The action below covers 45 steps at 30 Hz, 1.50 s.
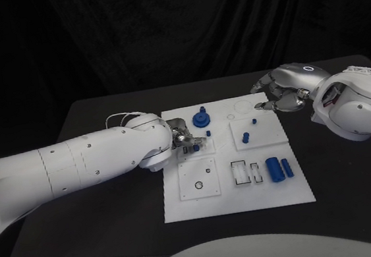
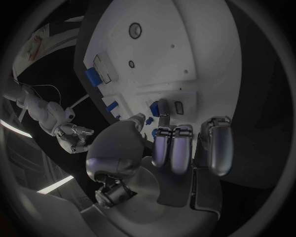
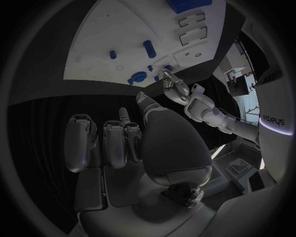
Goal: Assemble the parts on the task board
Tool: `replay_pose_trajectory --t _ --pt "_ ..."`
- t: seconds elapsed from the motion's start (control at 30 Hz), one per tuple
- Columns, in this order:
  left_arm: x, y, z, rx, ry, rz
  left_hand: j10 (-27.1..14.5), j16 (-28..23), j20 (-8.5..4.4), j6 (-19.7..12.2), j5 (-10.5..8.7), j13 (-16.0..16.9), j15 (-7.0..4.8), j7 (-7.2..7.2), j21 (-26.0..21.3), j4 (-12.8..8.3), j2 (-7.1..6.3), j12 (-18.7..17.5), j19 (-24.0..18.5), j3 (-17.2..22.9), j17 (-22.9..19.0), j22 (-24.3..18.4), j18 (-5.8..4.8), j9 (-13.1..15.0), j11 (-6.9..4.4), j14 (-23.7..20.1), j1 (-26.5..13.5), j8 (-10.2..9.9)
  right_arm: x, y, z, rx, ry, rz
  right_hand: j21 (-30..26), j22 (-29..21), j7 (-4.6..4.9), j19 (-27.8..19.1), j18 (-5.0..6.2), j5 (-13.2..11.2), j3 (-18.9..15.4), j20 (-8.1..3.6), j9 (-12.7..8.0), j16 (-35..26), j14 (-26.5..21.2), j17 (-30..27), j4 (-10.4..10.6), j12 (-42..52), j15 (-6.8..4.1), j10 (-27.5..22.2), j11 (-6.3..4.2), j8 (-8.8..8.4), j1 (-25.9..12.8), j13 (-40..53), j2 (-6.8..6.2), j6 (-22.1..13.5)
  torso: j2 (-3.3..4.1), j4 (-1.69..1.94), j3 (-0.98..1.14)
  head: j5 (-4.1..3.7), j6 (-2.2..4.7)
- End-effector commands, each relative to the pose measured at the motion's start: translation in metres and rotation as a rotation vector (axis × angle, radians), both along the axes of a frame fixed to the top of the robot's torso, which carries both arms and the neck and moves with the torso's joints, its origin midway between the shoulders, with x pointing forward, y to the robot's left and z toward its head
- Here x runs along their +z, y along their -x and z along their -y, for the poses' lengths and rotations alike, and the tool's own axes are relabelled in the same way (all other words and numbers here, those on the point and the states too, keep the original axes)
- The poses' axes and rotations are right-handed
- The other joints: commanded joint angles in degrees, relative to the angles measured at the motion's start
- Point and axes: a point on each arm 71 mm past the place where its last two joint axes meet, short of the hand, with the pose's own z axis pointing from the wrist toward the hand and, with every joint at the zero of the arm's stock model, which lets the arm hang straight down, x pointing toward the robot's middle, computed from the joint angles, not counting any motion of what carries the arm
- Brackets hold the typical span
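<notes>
The left hand's (image 1: 183, 140) fingers (image 2: 170, 148) reach down onto the upper left part of the board (image 1: 240, 196); in the left wrist view most of them lie side by side and bent, while the thumb and one slim finger point at a small blue part (image 2: 150, 108) by a rectangular slot, and whether they pinch it or only touch it I cannot tell. The right hand (image 1: 276, 96) hangs over the tabletop (image 1: 97, 116) just beyond the board's far right corner, its fingers (image 3: 114, 143) curled in together with nothing seen in them. The board is a white plate lying flat in the middle of the black tabletop, divided into square panels with round holes and rectangular cut-outs. In the head view a blue disc with a knob (image 1: 201, 120) stands near its far edge just beside the left hand, a short blue peg (image 1: 245, 137) and a tiny blue stub (image 1: 254, 120) stand on the upper right panel, and two blue cylinders (image 1: 275, 169) lie side by side at the lower right, beside two rectangular slots. The left wrist view shows close up the slot and hole beside the fingertips. The right wrist view shows the left hand across the board, next to the disc (image 3: 137, 77).
</notes>
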Motion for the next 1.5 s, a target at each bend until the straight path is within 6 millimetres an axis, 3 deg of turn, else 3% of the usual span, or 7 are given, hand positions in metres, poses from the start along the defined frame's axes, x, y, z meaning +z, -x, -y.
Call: replay_pose_trajectory --t 0.03,0.63,0.83,0.9,1.17,1.3,1.5 --pt "0.005 -0.002 0.002 -0.052 0.038 0.147 5.95 0.15 -0.66 1.23 -0.56 15.08 -0.63 -0.6 0.64 0.08 0.83 0.2 3.21 -2.58 15.09 12.36 -0.1 2.06 -0.65 6.07 -3.17 2.01 -0.001 0.0 0.002 -0.014 0.004 -0.004 -0.27 11.28 0.02 1.32 0.16 0.3 -0.18 0.28 -0.09 -0.38 3.47 2.6 0.09 -0.25 0.43 -0.29 0.06 -0.05 -0.21 5.78 0.28 0.55 -0.02 0.03 -0.01 0.02 -0.01" --pt "0.039 -0.001 -0.011 -0.137 -0.015 0.341 5.95 0.15 -1.68 1.43 1.76 15.08 -1.64 -1.82 2.47 -0.13 1.16 0.2 3.92 -6.17 15.09 12.87 -0.48 7.83 -1.79 6.07 1.92 6.0 0.0 0.001 0.012 -0.036 0.004 0.001 -0.24 11.29 0.03 1.34 0.15 0.33 -0.33 0.34 -0.22 -0.35 3.49 2.65 0.43 -0.25 0.46 -0.25 0.07 -0.1 -0.64 5.78 0.41 0.68 0.04 0.04 -0.04 0.21 -0.01" --pt "0.052 -0.011 -0.018 -0.144 -0.043 0.306 5.95 0.15 -1.76 0.23 6.67 15.08 -1.71 -1.96 2.18 -0.76 1.25 0.2 3.75 -6.39 15.09 12.79 -0.42 10.57 -1.89 6.07 8.09 6.94 0.0 0.001 0.014 -0.041 0.006 0.0 -0.26 11.29 0.02 1.33 0.16 0.35 -0.35 0.34 -0.24 -0.38 3.48 2.6 0.48 -0.27 0.46 -0.26 0.06 -0.11 -0.71 5.75 0.44 0.7 0.0 -0.08 0.04 0.38 -0.01" --pt "0.052 -0.015 -0.022 -0.135 -0.057 0.271 5.95 0.15 -1.73 -0.21 7.0 15.08 -1.66 -1.91 2.02 -1.03 1.11 0.2 3.68 -6.12 15.09 12.74 -0.39 10.81 -1.83 6.07 10.17 6.65 0.0 0.001 0.015 -0.042 0.005 0.001 -0.24 11.29 0.02 1.34 0.16 0.37 -0.35 0.35 -0.26 -0.39 3.48 2.6 0.54 -0.29 0.46 -0.27 0.06 -0.12 -0.77 5.72 0.5 0.72 0.04 -0.11 0.03 0.51 -0.01" --pt "0.044 -0.034 -0.041 -0.077 -0.1 0.137 5.95 0.15 -1.48 -1.4 5.53 15.08 -1.33 -1.36 1.75 -0.66 0.64 0.2 3.52 -6.06 15.09 12.66 -0.34 10.41 -1.41 6.07 12.75 5.0 0.0 0.001 0.015 -0.039 0.003 0.005 -0.29 11.28 0.02 1.32 0.17 0.58 -0.28 0.36 -0.33 -0.34 3.5 2.67 0.56 -0.27 0.47 -0.24 0.07 -0.15 -0.72 5.75 0.65 0.76 0.1 0.02 -0.07 0.22 -0.01" --pt "0.042 -0.042 -0.047 -0.051 -0.124 0.116 5.95 0.15 -1.28 -1.22 2.13 15.08 -1.13 -1.17 1.8 -0.27 0.96 0.2 3.51 -6.11 15.09 12.67 -0.34 10.22 -1.21 6.07 12.98 4.39 0.0 0.001 0.016 -0.04 0.004 0.004 -0.29 11.28 0.02 1.32 0.17 0.58 -0.28 0.36 -0.33 -0.34 3.5 2.67 0.56 -0.27 0.47 -0.24 0.07 -0.15 -0.72 5.75 0.65 0.76 0.12 0.12 -0.03 0.05 -0.01" --pt "0.041 -0.052 -0.049 -0.03 -0.139 0.111 5.95 0.15 -1.19 -0.84 2.11 15.08 -1.05 -1.07 1.83 -0.09 0.93 0.2 3.52 -6.57 15.09 12.68 -0.35 10.22 -1.11 6.07 12.18 4.24 0.0 0.001 0.016 -0.038 0.005 0.002 -0.25 11.29 0.02 1.33 0.16 0.68 -0.25 0.37 -0.36 -0.3 3.52 2.73 0.56 -0.24 0.47 -0.2 0.08 -0.17 -0.69 5.79 0.7 0.77 0.23 0.11 -0.1 0.16 -0.01"
